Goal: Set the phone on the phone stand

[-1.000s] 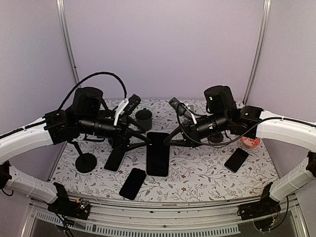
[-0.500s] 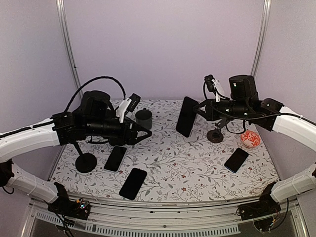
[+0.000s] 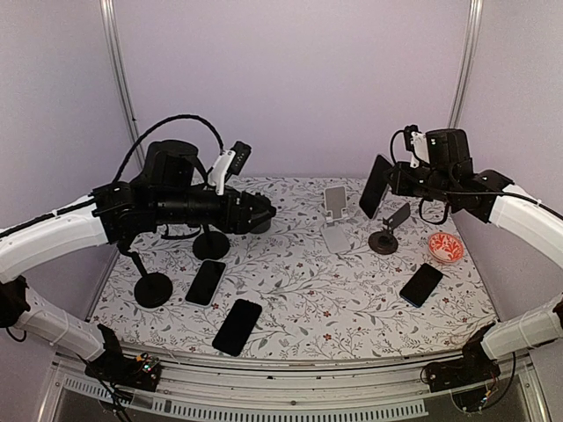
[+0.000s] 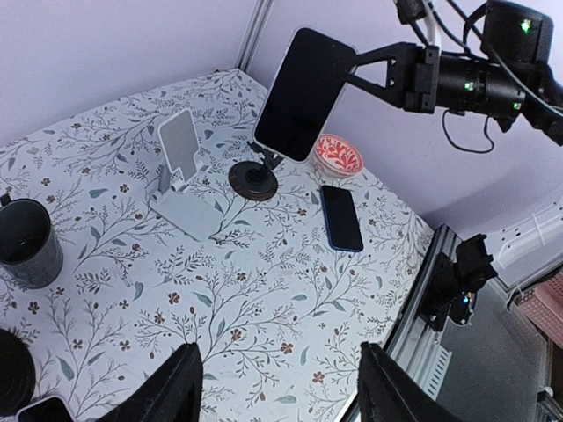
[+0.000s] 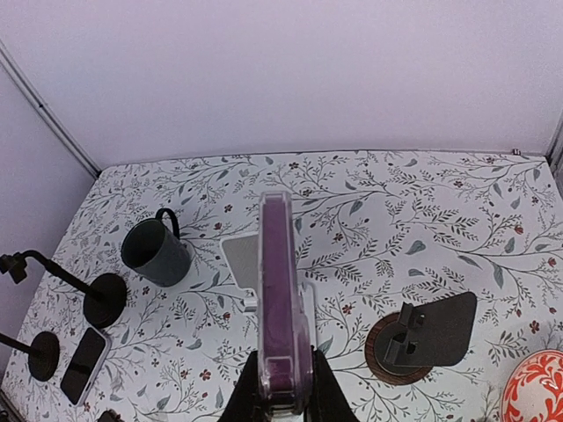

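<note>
Above the far right of the floral table (image 3: 352, 299), entry one: the phone (image 3: 376, 186), dark and standing on edge in the air, clamped by one end in my right gripper (image 5: 280, 387). It touches nothing else. Below it and to its left stands a white phone stand (image 3: 334, 215), which the phone's edge partly hides in my right wrist view. Just right of that is a black stand (image 3: 387, 233) on a round base with a tilted plate. Near these: a red patterned bowl (image 3: 446, 248), a blue-edged phone (image 3: 421, 284) lying flat, and a dark mug (image 5: 157, 251). At the left are two flat phones (image 3: 206, 281) (image 3: 237, 326) and two black round-based posts (image 3: 153, 288) (image 3: 211, 246). My right arm reaches in raised, with its forearm about level. My left arm hangs over the left centre, and my left gripper (image 4: 280, 360) is spread and empty. Tally: four phones, two plate stands, two posts, one mug, one bowl.
</note>
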